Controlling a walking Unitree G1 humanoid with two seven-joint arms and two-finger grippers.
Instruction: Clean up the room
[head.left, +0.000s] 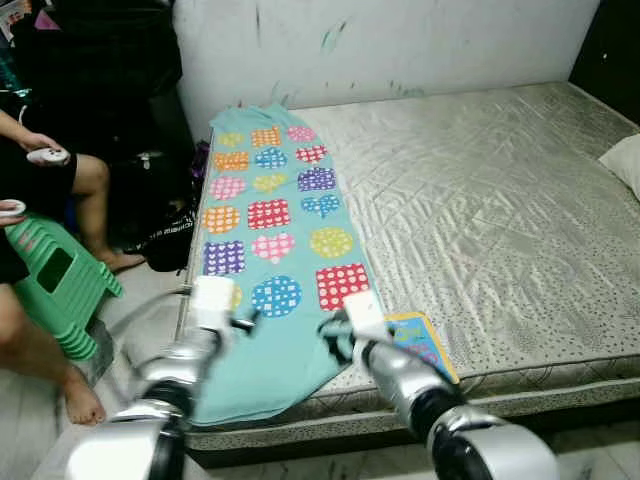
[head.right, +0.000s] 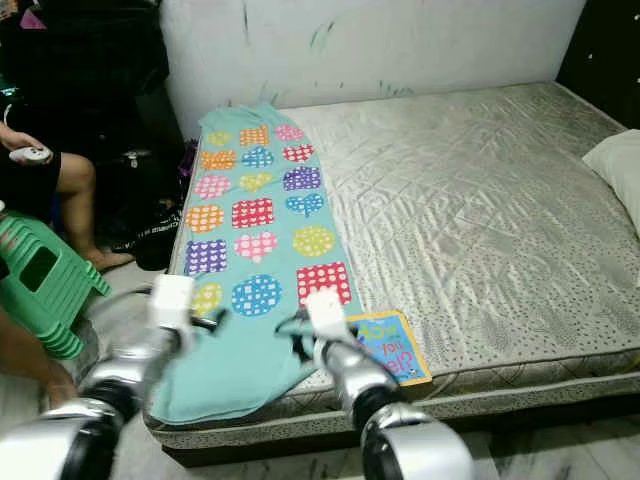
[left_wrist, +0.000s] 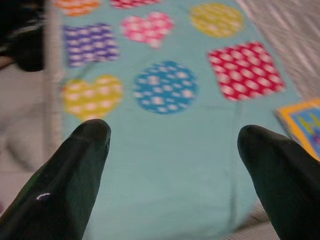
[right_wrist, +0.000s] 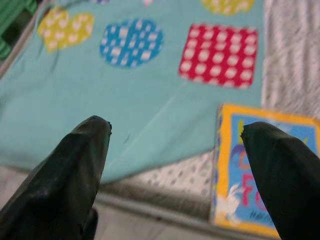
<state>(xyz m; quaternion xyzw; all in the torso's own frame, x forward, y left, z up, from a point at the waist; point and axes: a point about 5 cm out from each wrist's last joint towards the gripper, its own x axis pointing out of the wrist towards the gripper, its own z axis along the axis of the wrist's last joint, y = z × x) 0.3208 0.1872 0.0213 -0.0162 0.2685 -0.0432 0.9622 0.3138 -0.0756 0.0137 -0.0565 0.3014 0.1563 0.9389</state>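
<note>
one teal blanket (head.left: 270, 250) with coloured dotted hearts, squares and circles lies flat along the left edge of the bare mattress (head.left: 500, 220), its near end hanging over the edge. one picture book (head.right: 392, 345) lies just beside it at the near edge, apparently touching. left gripper (left_wrist: 175, 145) and right gripper (right_wrist: 175, 135) hover over the blanket's near end, fingers spread, empty.

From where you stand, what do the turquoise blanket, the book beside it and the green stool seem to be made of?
The blanket looks like soft, matte printed cloth: it drapes and creases over the mattress edge. The book seems stiff, glossy cardboard, judging by its thick flat edge in the right wrist view. The stool looks like smooth moulded plastic, ribbed along its side.
</note>
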